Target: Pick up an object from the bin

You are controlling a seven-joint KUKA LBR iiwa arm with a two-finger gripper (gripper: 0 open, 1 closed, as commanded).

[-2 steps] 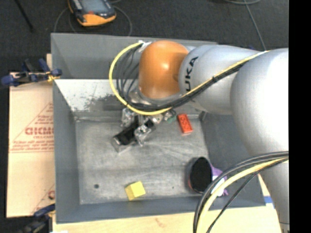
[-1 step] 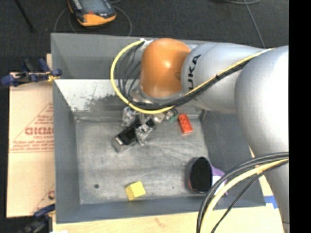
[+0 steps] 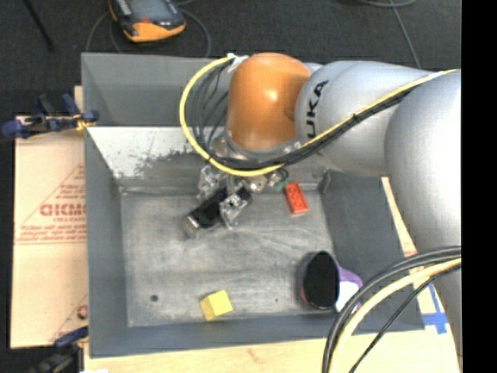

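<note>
The silver KUKA arm (image 3: 373, 123) is reaching in from the right, orange-capped wrist pointing down over the back middle of the grey metal bin (image 3: 147, 286), gripper (image 3: 223, 200) hanging right at a small black blocky object (image 3: 203, 217) on the floor there, honestly can't tell if it's open or clamped.

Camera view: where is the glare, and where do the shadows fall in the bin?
Camera view: glare sits on the glossy orange dome cover above the gripper; the grey metal bin has a bright back slope, and the arm shades the floor beneath it.
</note>
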